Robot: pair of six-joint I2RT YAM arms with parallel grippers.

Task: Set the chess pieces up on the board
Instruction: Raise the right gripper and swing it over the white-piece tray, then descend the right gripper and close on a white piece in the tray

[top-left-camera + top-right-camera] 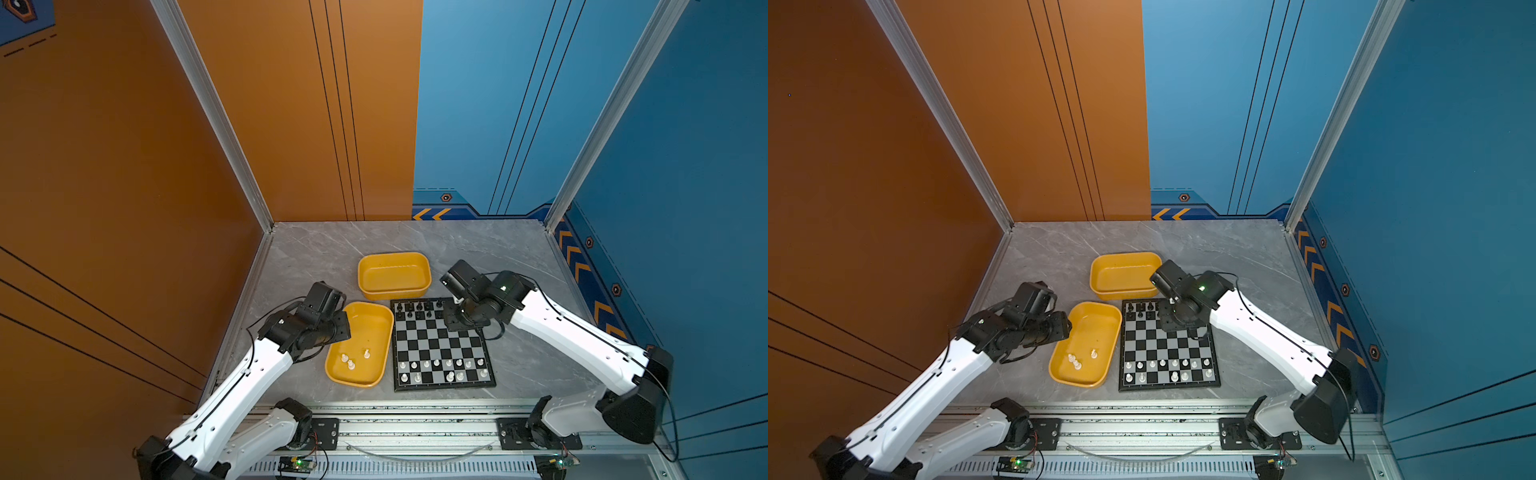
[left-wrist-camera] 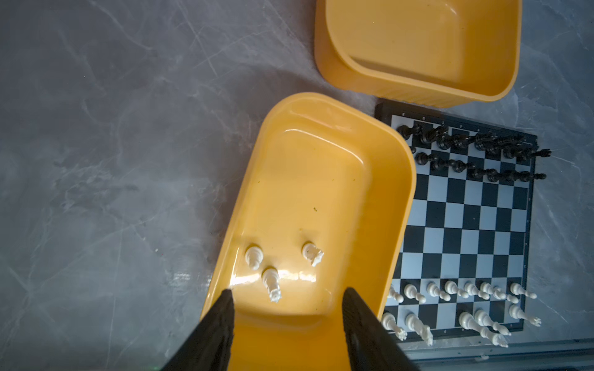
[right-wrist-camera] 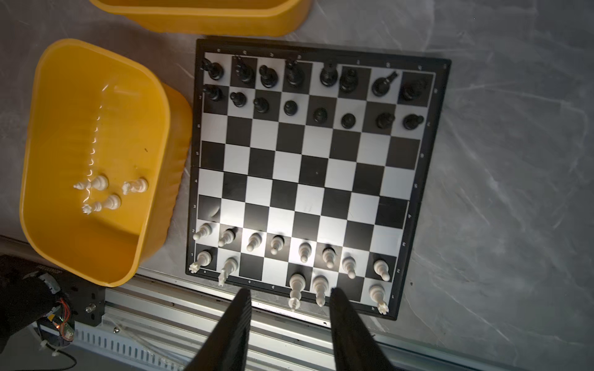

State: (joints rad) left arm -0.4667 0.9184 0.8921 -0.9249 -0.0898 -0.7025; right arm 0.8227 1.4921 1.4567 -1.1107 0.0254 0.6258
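Note:
The board lies flat on the grey table. Black chess pieces fill its two far rows. White pieces stand in its two near rows, and some squares of the nearest row are bare. Three more white pieces lie in the near yellow tray. My left gripper hangs open above that tray's near end, holding nothing. My right gripper is open and empty, high over the board; in both top views its arm covers the board's far right corner.
A second yellow tray with nothing showing in it stands behind the board and the near tray. An aluminium rail runs along the table's front edge. Orange and blue walls close in the left, back and right sides.

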